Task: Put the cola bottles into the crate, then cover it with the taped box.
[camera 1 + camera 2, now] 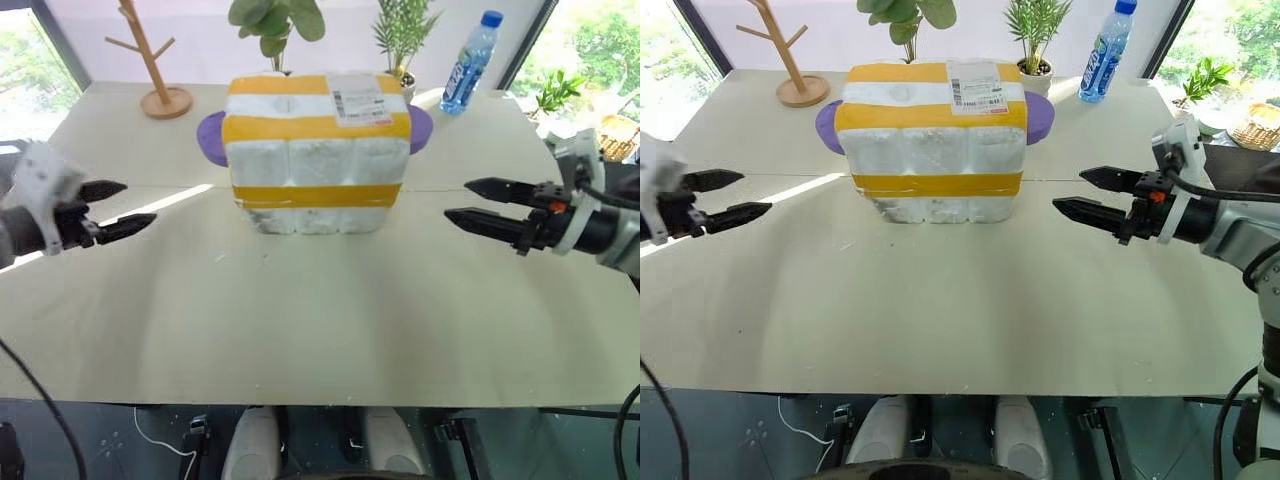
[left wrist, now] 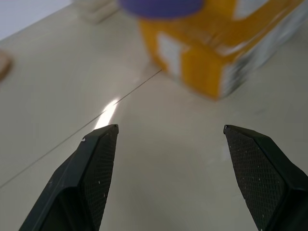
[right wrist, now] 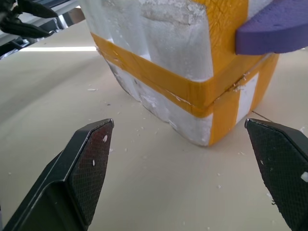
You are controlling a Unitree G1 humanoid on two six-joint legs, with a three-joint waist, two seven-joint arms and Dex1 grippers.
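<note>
Left eye view: taking the taped box (image 1: 318,150) as the landmark, the left gripper (image 1: 118,207) hangs well to the left of it, level with its lower half, with its two black fingers spread apart and nothing between them. The left wrist view confirms this: both fingers (image 2: 91,178) stand wide with bare table (image 1: 300,320) between them and the box corner ahead, out of contact. The taped box itself stands at the centre rear of the table, open side down, its wide yellow bands and white shipping label (image 1: 358,100) facing up and forward. A thin yellow band runs around its lower part; this is judged to mark the seam where the box sits over the crate, but the crate and the cola bottles cannot be told apart from the box in these views. A purple item (image 1: 212,137) projects from each end face of the box; its nature cannot be told. Behind and left of the box stands a wooden peg stand (image 1: 158,62); behind and right of it, a blue-capped water bottle (image 1: 470,62). Right of the box, the right gripper (image 1: 470,202) points toward the box's side, jaws fully apart and empty, clear of the styrofoam. With both grippers open and symmetric on either flank, the covering step is judged complete and the box released.
</note>
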